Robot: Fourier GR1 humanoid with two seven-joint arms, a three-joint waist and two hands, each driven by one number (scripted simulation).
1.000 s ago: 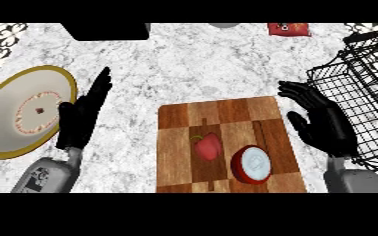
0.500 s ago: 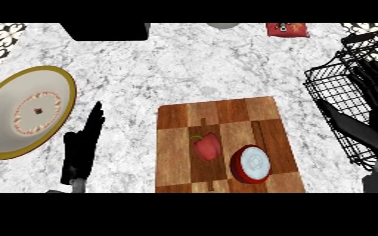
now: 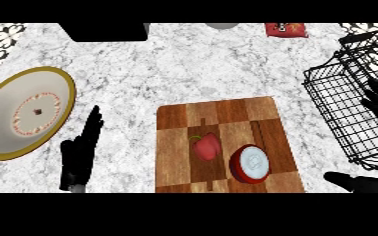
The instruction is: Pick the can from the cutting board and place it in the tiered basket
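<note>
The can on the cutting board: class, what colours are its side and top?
The can has a red side and a pale whitish top, seen in the head view.

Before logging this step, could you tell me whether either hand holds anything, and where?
Nothing is held: the red can stands untouched on the wooden cutting board.

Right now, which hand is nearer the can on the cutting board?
Right. The right hand shows at the lower right edge, just past the cutting board from the can. The left hand rests off the board's left side, farther away.
</note>
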